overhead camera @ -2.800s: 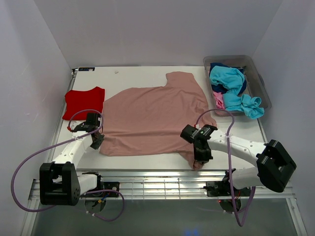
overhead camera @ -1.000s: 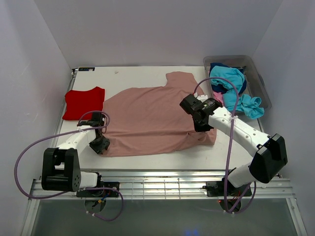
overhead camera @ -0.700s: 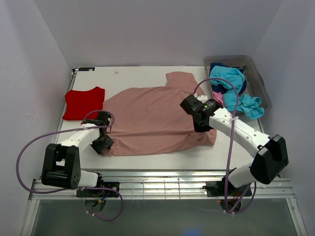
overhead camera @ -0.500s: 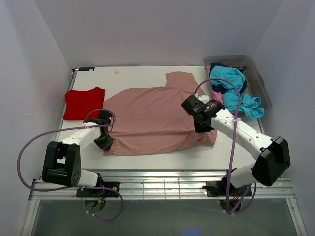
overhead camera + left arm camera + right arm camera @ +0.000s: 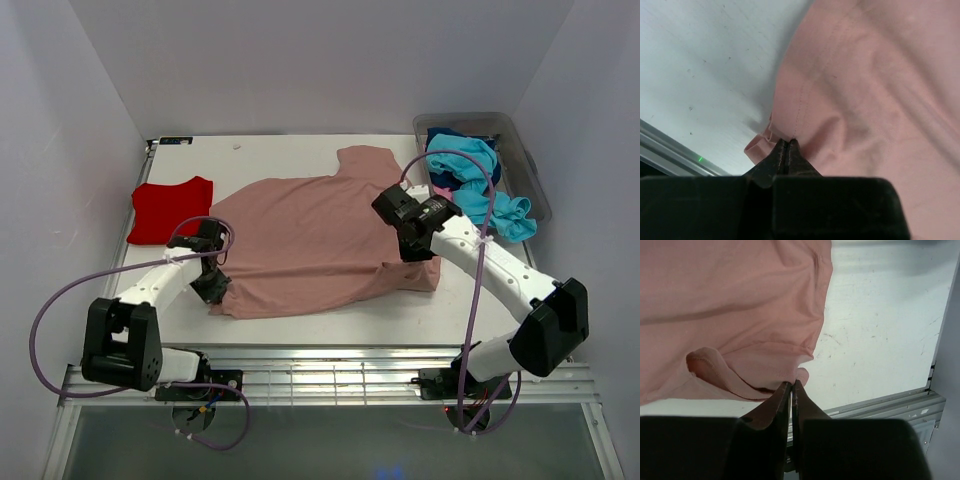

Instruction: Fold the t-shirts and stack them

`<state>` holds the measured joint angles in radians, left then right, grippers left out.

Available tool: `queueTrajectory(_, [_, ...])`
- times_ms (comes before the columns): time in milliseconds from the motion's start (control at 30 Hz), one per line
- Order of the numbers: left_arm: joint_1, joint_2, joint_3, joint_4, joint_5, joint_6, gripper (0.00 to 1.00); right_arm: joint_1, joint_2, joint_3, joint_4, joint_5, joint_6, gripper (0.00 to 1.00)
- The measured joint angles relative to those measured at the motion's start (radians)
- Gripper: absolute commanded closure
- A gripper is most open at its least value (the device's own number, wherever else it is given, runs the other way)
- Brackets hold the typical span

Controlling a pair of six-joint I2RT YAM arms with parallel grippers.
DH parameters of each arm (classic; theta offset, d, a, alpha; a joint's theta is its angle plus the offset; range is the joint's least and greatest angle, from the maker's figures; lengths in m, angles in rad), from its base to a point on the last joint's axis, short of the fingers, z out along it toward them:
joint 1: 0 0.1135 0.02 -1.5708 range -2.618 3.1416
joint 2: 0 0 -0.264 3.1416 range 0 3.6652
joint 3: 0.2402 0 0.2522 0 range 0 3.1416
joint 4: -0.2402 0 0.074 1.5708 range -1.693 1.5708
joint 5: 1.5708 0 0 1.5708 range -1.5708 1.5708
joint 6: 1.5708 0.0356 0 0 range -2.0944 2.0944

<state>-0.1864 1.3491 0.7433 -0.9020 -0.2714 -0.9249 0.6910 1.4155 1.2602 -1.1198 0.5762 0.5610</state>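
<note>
Since the earliest frame the right gripper (image 5: 418, 251) has carried the near right corner of the dusty-pink t-shirt (image 5: 310, 235) away from the table's front edge and in over the cloth, so that corner no longer hangs toward the rail. Over the same time the left gripper (image 5: 215, 292) has moved from the bare table beside the hem onto the shirt's near left corner. In the last half second both have shifted only a little. The left wrist view shows the left jaws pressed together with a pinch of pink hem between their tips, the stitched edge running up from them and a small curl of cloth beside them over the white table (image 5: 290, 150). The right wrist view shows the right jaws nearly touching, closed on a fold of the same shirt; a loop of hem sags to the left of the tips and the cloth's edge rises above them, with bare table and the front rail to the right. From above, the shirt lies spread across the middle of the table, one sleeve reaching toward the far side, and its near hem runs between the two grippers. A red t-shirt (image 5: 170, 208) lies flat at the left, apart from the pink one. At the far right a clear bin (image 5: 470, 117) holds a crumpled turquoise t-shirt (image 5: 465, 160) over a navy t-shirt (image 5: 445, 135).
</note>
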Motion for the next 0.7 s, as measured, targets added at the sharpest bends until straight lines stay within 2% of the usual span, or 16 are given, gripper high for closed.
queueTrajectory(300, [0.000, -0.077, 0.167, -0.071, 0.021, 0.034, 1.00, -0.056, 0.066, 0.142, -0.007, 0.035, -0.068, 0.92])
queueTrajectory(533, [0.005, 0.005, 0.196, -0.077, 0.016, 0.067, 1.00, -0.101, 0.120, 0.171, -0.002, 0.057, -0.128, 0.92])
queueTrajectory(700, [0.058, 0.072, 0.282, -0.067, 0.017, 0.106, 1.00, -0.173, 0.166, 0.224, 0.020, 0.064, -0.188, 0.92])
